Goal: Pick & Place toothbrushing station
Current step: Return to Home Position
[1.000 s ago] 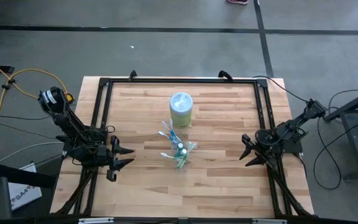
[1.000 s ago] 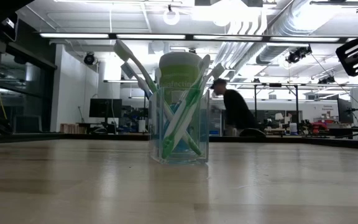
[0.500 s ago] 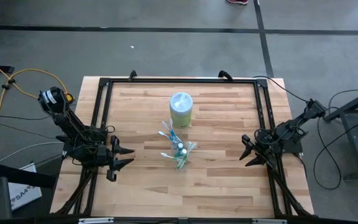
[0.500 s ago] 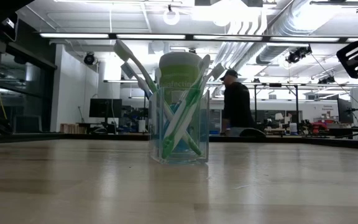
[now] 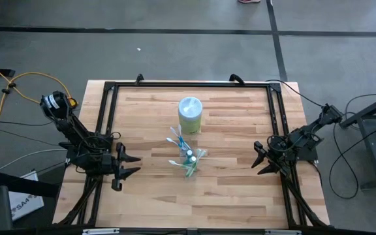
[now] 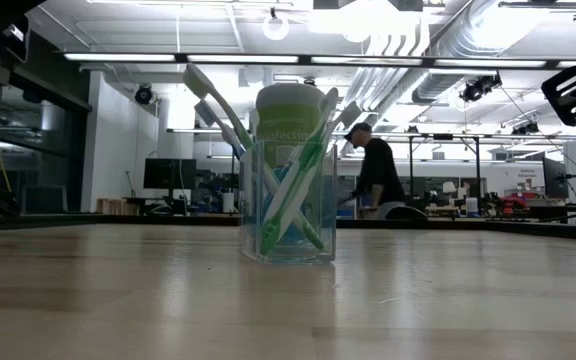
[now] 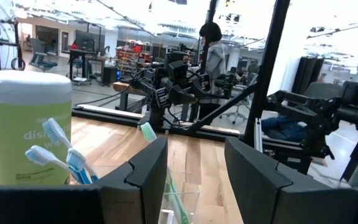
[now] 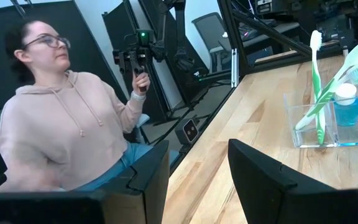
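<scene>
While both arms sit drawn back at the side edges of the counter [image 5: 240, 196], the clear tumbler [image 5: 189, 164] stands upright near the middle of the wooden top, well apart from either arm. Green-and-white toothbrushes [image 8: 317, 93] and blue-and-white toothbrushes [image 7: 73, 163] lean inside it, heads up and fanned out above its rim. Two toothpaste tubes [image 8: 347, 102], blue with white caps, stand in it as well. Just beyond the tumbler on its far side stands a green-and-white wipes canister [image 5: 190, 115] with a white lid. In the low view it rises directly behind the tumbler, and I cannot tell whether the two touch.

The left end effector [image 5: 133, 165] hangs at the counter's left edge, beside the left rail of the black frame [image 5: 188, 84], pointing right toward the tumbler. Its fingers are spread and hold nothing. The right end effector [image 5: 258, 158] hangs at the right edge by the frame's right rail, facing left, its fingers likewise spread and empty.

Beyond the counter's near side, the right wrist view shows a seated person in a pale pink hoodie [image 8: 61, 137], one hand raised on a dark handle. The low view shows a person in dark clothes [image 6: 376, 175] in the room far behind the counter. The left wrist view shows another person [image 7: 213, 53] standing behind the right arm.
</scene>
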Action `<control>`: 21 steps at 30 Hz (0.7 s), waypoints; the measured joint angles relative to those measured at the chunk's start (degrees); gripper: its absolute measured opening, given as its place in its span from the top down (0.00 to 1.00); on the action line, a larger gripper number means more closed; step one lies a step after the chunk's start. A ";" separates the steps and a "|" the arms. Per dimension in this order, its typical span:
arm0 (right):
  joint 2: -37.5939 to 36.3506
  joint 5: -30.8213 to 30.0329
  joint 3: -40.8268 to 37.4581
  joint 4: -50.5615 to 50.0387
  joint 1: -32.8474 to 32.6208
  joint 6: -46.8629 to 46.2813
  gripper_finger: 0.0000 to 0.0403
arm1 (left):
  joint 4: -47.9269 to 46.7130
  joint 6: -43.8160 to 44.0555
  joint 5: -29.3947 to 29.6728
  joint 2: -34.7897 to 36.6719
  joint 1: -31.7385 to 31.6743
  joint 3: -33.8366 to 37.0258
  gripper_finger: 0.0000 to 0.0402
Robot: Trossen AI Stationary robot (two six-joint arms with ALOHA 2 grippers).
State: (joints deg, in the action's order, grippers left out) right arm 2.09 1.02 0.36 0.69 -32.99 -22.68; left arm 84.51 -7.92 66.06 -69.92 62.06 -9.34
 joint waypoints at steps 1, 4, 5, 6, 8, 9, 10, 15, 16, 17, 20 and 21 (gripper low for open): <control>0.00 0.00 0.00 0.00 0.00 0.00 0.61 | 0.00 -0.64 -0.08 0.16 0.00 0.00 0.61; 0.00 0.00 0.00 0.00 -0.01 0.00 0.61 | -0.01 -3.39 -0.15 1.81 1.15 0.00 0.61; 0.00 0.00 0.00 0.00 0.00 0.00 0.61 | -0.01 -4.96 -0.03 2.62 2.09 0.00 0.61; 0.00 0.00 0.00 0.00 -0.01 0.00 0.61 | -0.02 -7.01 0.28 3.49 3.37 0.01 0.61; 0.00 0.00 0.00 0.00 0.00 0.00 0.61 | 0.00 -11.93 1.36 5.37 6.75 0.18 0.61; 0.00 0.00 0.00 0.00 -0.02 0.00 0.61 | -0.04 -14.38 2.79 6.26 8.62 0.31 0.61; 0.00 0.00 0.00 0.00 0.00 0.00 0.61 | -0.04 -16.79 4.28 7.16 10.40 0.41 0.61; 0.02 0.02 0.00 0.00 -0.01 0.00 0.61 | -0.02 -23.23 7.78 13.15 17.58 3.36 0.61; 0.02 0.00 0.00 0.00 0.00 0.00 0.61 | -0.02 -23.39 6.95 14.77 18.67 4.56 0.61; 0.00 0.00 0.00 0.00 -0.02 0.00 0.61 | -0.02 -23.38 5.96 16.45 19.81 5.84 0.61; 0.02 0.01 0.00 0.01 -0.01 0.01 0.61 | -0.72 -23.30 3.63 21.33 23.27 8.70 0.61; 0.02 0.05 0.00 0.02 -0.02 0.02 0.61 | -2.60 -23.31 4.16 22.71 24.27 8.63 0.61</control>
State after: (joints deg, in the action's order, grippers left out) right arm 2.11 1.06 0.36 0.71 -33.01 -22.65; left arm 81.91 -31.23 70.21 -47.22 86.33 -0.71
